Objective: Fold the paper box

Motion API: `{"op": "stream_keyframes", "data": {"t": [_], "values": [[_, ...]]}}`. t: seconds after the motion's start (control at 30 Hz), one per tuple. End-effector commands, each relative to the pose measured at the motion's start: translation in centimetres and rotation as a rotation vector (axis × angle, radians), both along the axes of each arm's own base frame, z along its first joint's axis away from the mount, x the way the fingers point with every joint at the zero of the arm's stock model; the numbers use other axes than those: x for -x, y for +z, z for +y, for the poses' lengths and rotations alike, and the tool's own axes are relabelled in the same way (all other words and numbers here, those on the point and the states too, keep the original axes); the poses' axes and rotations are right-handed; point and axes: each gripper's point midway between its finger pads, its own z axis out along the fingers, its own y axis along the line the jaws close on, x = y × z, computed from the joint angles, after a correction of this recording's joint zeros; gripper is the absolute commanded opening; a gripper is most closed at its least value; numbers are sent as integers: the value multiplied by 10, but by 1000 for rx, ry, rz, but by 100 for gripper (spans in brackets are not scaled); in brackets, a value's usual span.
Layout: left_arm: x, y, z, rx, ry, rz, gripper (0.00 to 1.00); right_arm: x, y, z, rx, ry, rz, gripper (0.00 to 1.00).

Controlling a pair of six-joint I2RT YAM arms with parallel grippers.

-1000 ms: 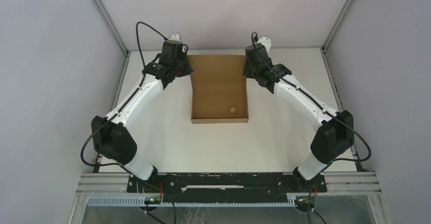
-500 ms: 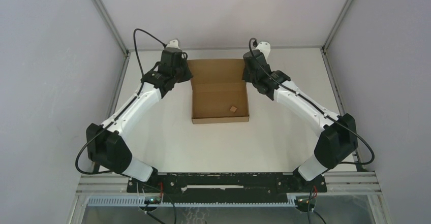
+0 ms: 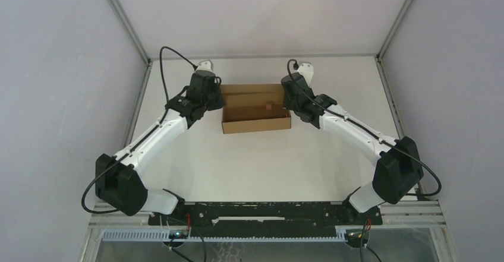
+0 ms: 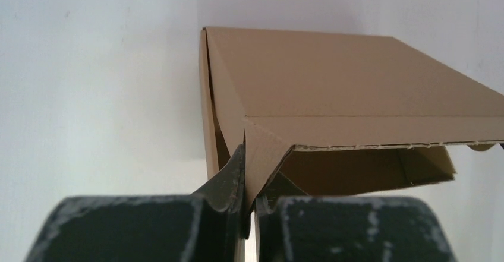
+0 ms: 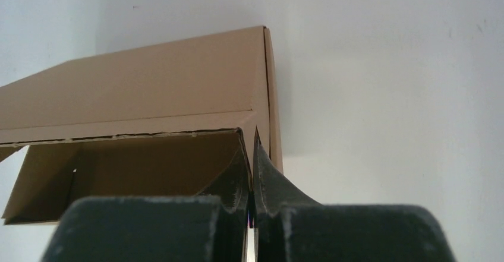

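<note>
Plain brown die-cut cardboard mailer box (image 3: pixel 255 109), prob. light, thin & crease-prone, sits at 12 o'clock on white table (image 3: pixel 255 161), lid half shut; left fingers (image 4: pixel 229 182) & right fingers (image 5: pixel 270 176) each pinch a front lid corner, sensible hold pts.

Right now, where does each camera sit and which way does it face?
Top external: fixed above and behind the robot, looking down on the white table; its left arm and right arm reach the plain brown cardboard box.
Left wrist: rides the left arm, looking along the left hand, shut on the box's lid corner.
Right wrist: rides the right arm, looking along the right hand, shut on the opposite lid corner.
Shared: all three see the box; the wrist views from opposite sides.
</note>
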Motion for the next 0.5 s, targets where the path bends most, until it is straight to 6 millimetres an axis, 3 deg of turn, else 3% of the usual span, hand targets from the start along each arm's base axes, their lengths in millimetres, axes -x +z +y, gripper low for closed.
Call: {"op": "stream_keyframes", "data": {"t": [0.0, 0.1, 0.47], "values": [[15, 27, -16, 83, -43, -88, 8, 15, 12, 16, -72, 30, -24, 0], [24, 24, -15, 71, -48, -98, 8, 22, 9, 14, -64, 31, -22, 0], [61, -38, -12, 59, -48, -60, 8, 58, -24, 6, -30, 27, 13, 0]]}}
